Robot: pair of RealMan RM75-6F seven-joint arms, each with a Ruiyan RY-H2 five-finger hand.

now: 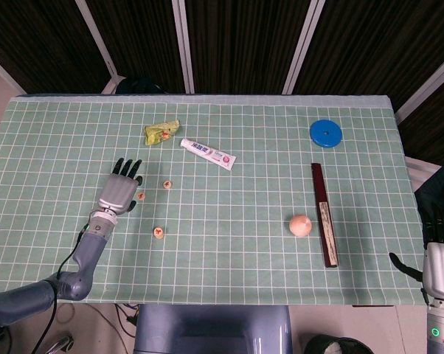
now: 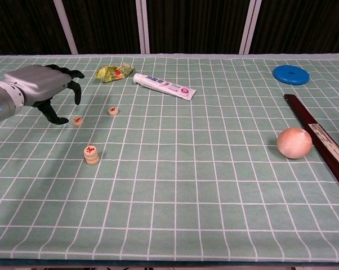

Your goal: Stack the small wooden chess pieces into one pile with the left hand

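Note:
A small stack of wooden chess pieces stands on the green mat. Two single pieces lie beyond it: one just right of my left hand, another further right. My left hand hovers over the mat with fingers apart and curved downward, holding nothing; its thumb tip is close to the nearer single piece. My right hand hangs off the table's right front corner in the head view, fingers apart, holding nothing.
A green-yellow wrapper, a toothpaste tube, a blue disc, a peach-coloured ball and a long dark box lie on the mat, all right of or beyond the pieces.

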